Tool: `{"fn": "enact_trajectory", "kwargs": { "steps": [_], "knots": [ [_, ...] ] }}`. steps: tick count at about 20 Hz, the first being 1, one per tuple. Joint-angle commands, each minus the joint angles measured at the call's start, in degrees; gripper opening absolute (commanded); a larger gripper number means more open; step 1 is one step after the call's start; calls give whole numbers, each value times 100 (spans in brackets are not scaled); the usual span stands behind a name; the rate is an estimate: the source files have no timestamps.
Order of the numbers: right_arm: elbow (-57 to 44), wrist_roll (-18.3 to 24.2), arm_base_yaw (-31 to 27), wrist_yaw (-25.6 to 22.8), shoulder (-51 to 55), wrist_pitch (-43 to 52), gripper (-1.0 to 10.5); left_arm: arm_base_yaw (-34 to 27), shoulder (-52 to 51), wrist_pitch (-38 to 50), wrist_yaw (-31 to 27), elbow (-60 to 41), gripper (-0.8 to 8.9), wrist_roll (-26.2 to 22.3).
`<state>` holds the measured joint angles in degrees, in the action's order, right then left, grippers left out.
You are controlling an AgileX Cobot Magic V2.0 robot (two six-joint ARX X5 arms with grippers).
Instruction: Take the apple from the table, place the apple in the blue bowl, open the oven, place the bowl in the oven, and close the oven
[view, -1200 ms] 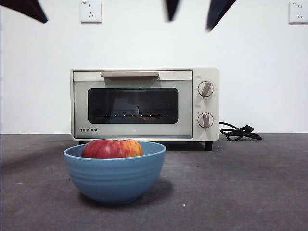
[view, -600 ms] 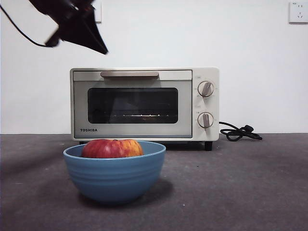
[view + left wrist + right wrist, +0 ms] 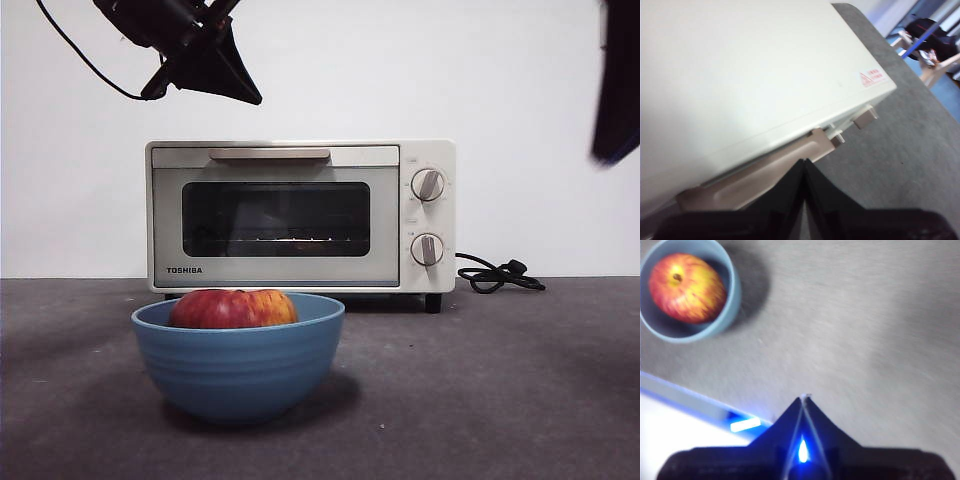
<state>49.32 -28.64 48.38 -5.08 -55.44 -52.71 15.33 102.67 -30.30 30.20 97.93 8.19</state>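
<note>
Currently, front view: the apple (image 3: 234,308) sits in the blue bowl (image 3: 238,355) before the closed oven (image 3: 300,215); the left gripper (image 3: 205,62) hangs above the handle (image 3: 269,154), whose long axis runs across the door.

Left wrist view: jaws pressed together, handle directly beneath.

Right wrist view: the right gripper (image 3: 803,401), jaws together, is well apart from the bowl.

Left claw (image 3: 804,165): jaws pressed together, tip over beige bar handle (image 3: 765,170) of cream oven (image 3: 740,75); grey surface (image 3: 900,150) beside.
</note>
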Motion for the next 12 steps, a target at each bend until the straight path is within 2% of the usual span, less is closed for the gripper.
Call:
{"fn": "enact_trajectory", "kwargs": {
  "steps": [1, 5, 12],
  "knots": [
    [-258, 66, -4, 264, 4, 802, -8, 11, 151, 85, -20, 15, -5, 17],
    [-299, 190, -4, 579, -20, 1591, -8, 9, 393, 146, -22, 15, -5, 17],
    [-299, 304, -7, 568, -20, 1650, -8, -13, 708, 72, -284, 15, -5, -90]
  ]
}}
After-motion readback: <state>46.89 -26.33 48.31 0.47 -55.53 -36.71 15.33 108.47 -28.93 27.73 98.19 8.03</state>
